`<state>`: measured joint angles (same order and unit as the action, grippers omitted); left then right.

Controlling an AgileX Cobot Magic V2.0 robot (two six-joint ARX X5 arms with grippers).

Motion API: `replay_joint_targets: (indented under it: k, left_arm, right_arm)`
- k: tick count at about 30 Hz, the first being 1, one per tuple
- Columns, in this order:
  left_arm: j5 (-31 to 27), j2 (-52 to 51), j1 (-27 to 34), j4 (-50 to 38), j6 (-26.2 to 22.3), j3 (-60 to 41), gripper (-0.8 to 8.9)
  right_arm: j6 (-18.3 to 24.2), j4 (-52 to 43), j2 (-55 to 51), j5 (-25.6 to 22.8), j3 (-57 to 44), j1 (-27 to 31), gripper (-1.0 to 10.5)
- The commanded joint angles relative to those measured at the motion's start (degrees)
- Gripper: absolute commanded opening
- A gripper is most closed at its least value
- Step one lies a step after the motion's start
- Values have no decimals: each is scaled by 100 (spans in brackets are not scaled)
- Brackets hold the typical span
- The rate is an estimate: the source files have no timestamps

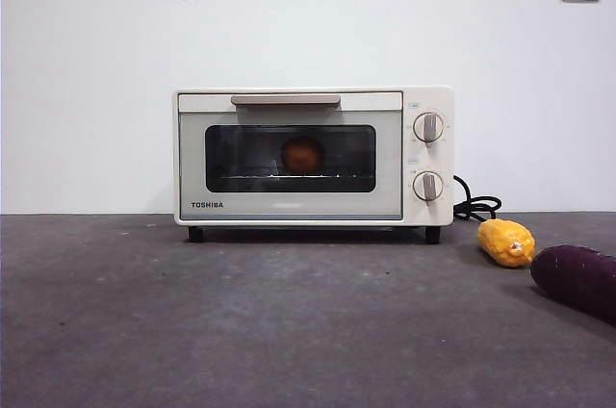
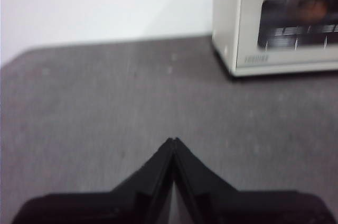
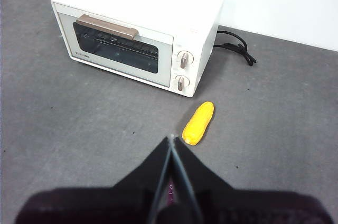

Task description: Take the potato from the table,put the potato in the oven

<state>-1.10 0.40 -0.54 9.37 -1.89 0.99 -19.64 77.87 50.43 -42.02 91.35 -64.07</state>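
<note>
The cream-white Toshiba oven (image 1: 313,158) stands at the back of the table (image 1: 241,321) with its door closed. Behind the dark glass the orange-brown potato (image 1: 302,155) rests on the wire rack; the left wrist view shows it only as a blur (image 2: 312,8). My left gripper (image 2: 173,140) is shut with nothing in it, low over the table to the oven's left (image 2: 274,18). The right gripper (image 3: 172,138) is also shut and holds nothing, raised above the table in front of the oven (image 3: 137,28).
A yellow corn piece (image 1: 506,241) lies right of the oven, also seen in the right wrist view (image 3: 198,123). A dark purple vegetable (image 1: 577,280) lies at the right edge. The black cord (image 1: 476,206) curls behind the oven.
</note>
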Motion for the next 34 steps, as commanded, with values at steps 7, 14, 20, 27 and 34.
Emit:
replay_joint_targets:
  k: [7,14,20,27,34]
  left_arm:
    - [-42,-17,11,39,-177,-59,-4]
    - [-39,-11,13,-2,-173,-57,-4]
    - [-37,55,11,0,-173,-57,-4]
    - [-39,90,11,-2,-173,-57,-4]
    - [-37,90,11,0,-173,-57,-4]
  right_arm:
    - [35,118,-7,-22,-46,-9,2]
    - [35,118,-7,-22,-46,-9,2]
    - [35,118,-7,-22,-46,-9,2]
    - [35,118,-7,-22,-46,-9,2]
    - [35,118,-7,-22,-46,-4,2]
